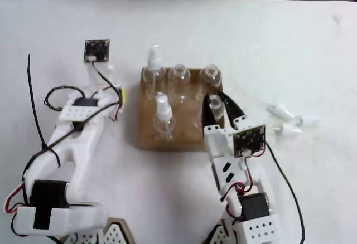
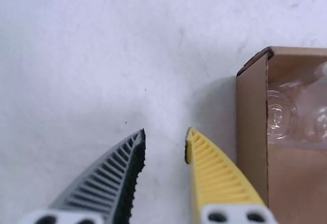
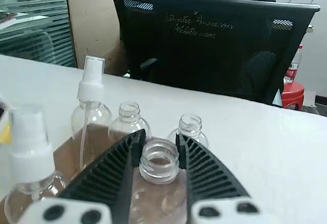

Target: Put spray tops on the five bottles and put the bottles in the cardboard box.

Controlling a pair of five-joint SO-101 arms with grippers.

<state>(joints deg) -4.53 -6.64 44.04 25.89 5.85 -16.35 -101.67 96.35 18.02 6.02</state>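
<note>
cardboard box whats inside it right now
Five clear bottles: two with white spray tops, three open-necked. The right end effector grips one open neck; its arm covers that bottle's base, so whether it rests on the box floor is hidden.

Overhead plus two close wrist views — cardboard box [image 1: 187,138] shared

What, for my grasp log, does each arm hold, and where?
Right arm's jaws clamp an uncapped bottle by its threaded neck; left arm's jaws hold nothing.
</note>
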